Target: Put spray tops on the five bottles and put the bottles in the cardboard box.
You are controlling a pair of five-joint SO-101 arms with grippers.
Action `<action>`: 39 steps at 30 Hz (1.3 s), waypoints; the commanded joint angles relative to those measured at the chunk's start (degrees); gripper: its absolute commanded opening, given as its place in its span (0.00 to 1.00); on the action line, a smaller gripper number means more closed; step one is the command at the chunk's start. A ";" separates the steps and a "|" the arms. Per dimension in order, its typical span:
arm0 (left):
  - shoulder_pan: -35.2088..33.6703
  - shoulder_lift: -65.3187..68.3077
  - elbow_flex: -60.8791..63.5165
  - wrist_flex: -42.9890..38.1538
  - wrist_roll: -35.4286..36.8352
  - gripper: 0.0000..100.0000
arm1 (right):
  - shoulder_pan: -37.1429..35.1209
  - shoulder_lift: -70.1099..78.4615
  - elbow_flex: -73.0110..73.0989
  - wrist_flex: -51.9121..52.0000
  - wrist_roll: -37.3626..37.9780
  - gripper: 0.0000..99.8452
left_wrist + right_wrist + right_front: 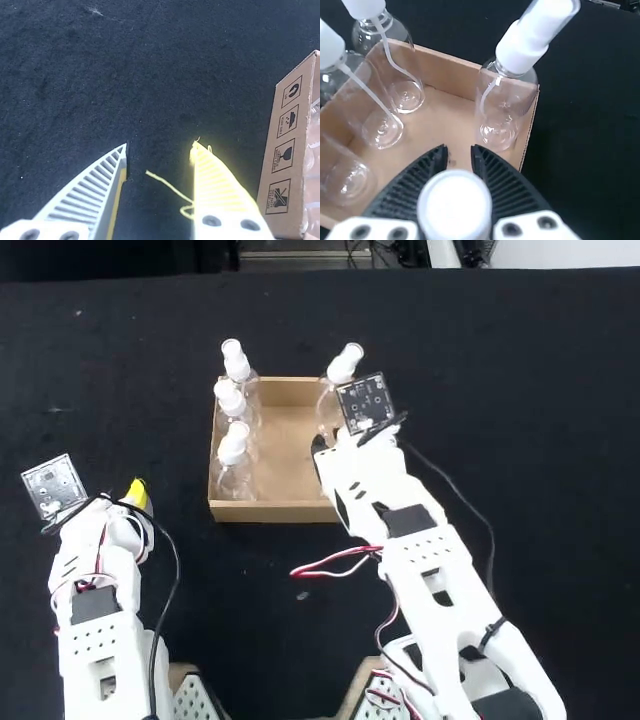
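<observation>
- While my right jaws clamp a white spray top (pixel 454 202) over the cardboard box (pixel 285 502), four capped bottles (pixel 236 455) stand inside.
- My left jaws sit part open above the counter (pixel 100 75), beside the box.

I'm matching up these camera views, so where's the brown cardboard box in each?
High view: brown cardboard box mid-table.
Left wrist view: one printed outer wall.
Right wrist view: its open inside, holding clear bottles.
Shared landmark: black table cover.
</observation>
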 commanded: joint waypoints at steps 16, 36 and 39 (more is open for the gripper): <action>-0.22 -0.79 -0.66 -1.05 0.09 0.18 | 1.14 0.31 -2.07 0.09 0.00 0.12; -0.22 -0.79 -0.75 -1.05 0.09 0.18 | -2.64 0.66 -1.36 0.44 -0.09 0.34; -0.22 -0.79 -0.75 -1.05 0.09 0.18 | -2.73 0.31 -0.31 0.00 -0.09 0.34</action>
